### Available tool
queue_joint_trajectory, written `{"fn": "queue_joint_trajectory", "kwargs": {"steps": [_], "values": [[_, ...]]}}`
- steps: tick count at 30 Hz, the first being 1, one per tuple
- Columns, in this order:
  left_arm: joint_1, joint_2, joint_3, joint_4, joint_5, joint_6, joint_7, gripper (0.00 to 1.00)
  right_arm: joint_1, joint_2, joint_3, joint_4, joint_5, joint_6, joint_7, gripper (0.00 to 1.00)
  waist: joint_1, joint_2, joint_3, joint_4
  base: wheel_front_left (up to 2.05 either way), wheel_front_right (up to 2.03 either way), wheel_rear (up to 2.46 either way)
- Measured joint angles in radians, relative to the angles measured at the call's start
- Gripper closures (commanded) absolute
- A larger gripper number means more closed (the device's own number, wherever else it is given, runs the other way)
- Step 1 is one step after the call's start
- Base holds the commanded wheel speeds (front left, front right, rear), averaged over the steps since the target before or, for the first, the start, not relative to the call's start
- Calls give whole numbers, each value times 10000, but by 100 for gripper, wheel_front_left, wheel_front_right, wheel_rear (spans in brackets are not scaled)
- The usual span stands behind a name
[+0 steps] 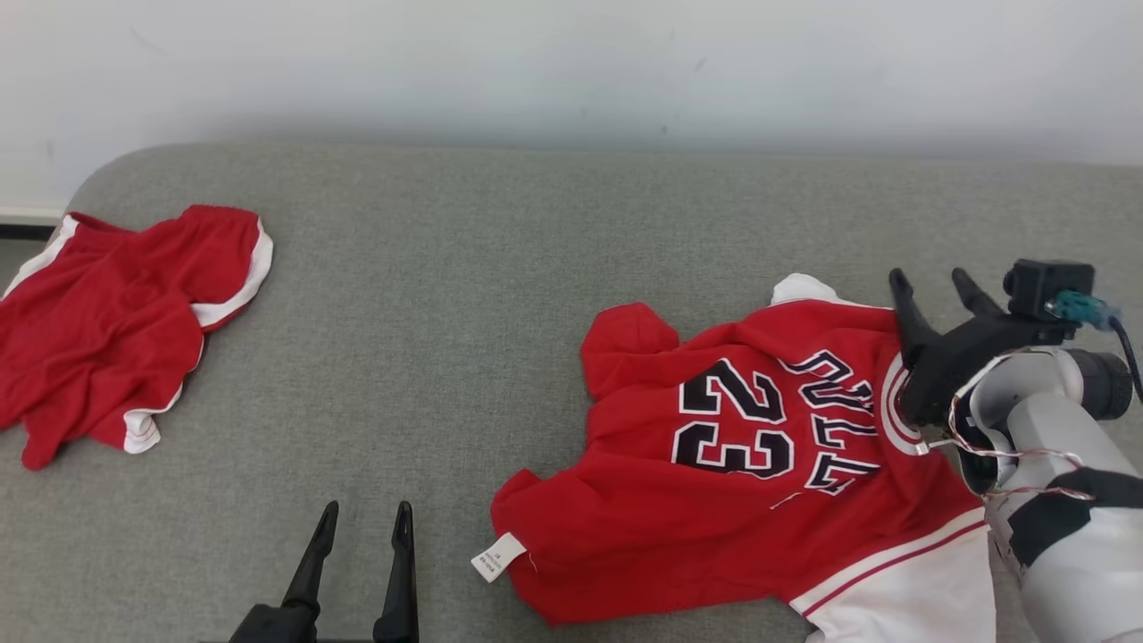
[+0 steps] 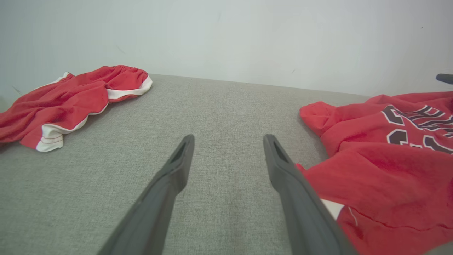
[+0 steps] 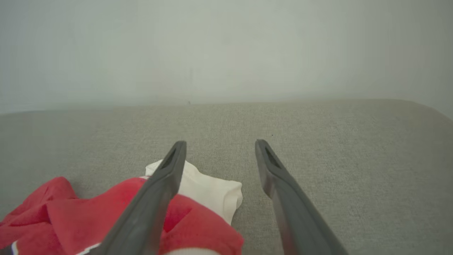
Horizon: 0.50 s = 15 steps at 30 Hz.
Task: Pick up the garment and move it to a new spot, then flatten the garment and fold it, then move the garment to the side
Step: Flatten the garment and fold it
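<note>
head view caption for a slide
Left gripper and right gripper, both open, by a rumpled red jersey

Wide bare grey cushion (image 1: 464, 268) from the middle up to twelve o'clock, red shorts (image 1: 98, 339) heaped at ten o'clock, red jersey (image 1: 759, 509) sprawled at four o'clock, open lane between them, white wall (image 1: 571, 62) closing off the far edge.

Head view downward, wrist views low, sharing jersey (image 1: 714, 527)
</note>
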Motion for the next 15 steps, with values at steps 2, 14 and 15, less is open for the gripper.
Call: {"fn": "queue_joint_trajectory", "kwargs": {"steps": [2,14,15], "values": [[-98,0,-40,12,0,-6,0,0,-327,-90,334,487,119,0,428,0,1,1,89,101,0,0,0],[-311,-4,-349,155,-203,-2,0,0,-862,-359,1595,2568,748,0,2357,0,0,0,480,538,0,0,0],[-357,-4,-383,167,-205,-2,0,0,-908,-349,1611,2648,867,0,2466,0,0,1,527,558,0,0,0]]}}
